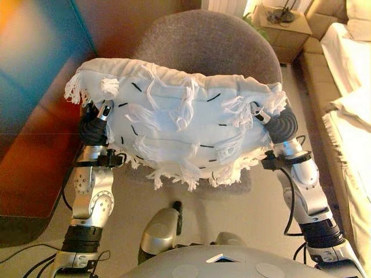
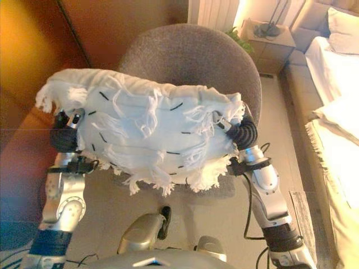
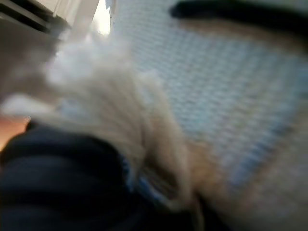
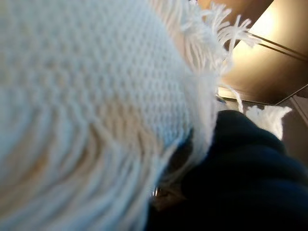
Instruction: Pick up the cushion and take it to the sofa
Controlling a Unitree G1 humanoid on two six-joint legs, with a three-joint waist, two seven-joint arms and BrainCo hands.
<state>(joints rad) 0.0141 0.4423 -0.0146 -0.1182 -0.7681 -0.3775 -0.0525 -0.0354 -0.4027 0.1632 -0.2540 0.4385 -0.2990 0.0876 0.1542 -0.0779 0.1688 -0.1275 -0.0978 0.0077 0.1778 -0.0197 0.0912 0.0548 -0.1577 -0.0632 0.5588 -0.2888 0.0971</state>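
Note:
A white knitted cushion (image 1: 179, 127) with fringe and short black stitches is held up in the air between my two hands, above a grey chair seat. My left hand (image 1: 95, 124) grips its left edge and my right hand (image 1: 282, 124) its right edge. On each side the thumb lies over the front face and the fingers are hidden behind the cushion. The cushion's weave fills the left wrist view (image 3: 231, 86) and the right wrist view (image 4: 86, 72). The pale bed (image 1: 348, 87) runs along the right edge.
A round-backed grey chair (image 1: 214, 43) stands right in front, under the cushion. A reddish wooden wardrobe (image 1: 29, 168) is at the left. A small cardboard-coloured side table (image 1: 284, 23) with dark items stands at the back right, beside the bed.

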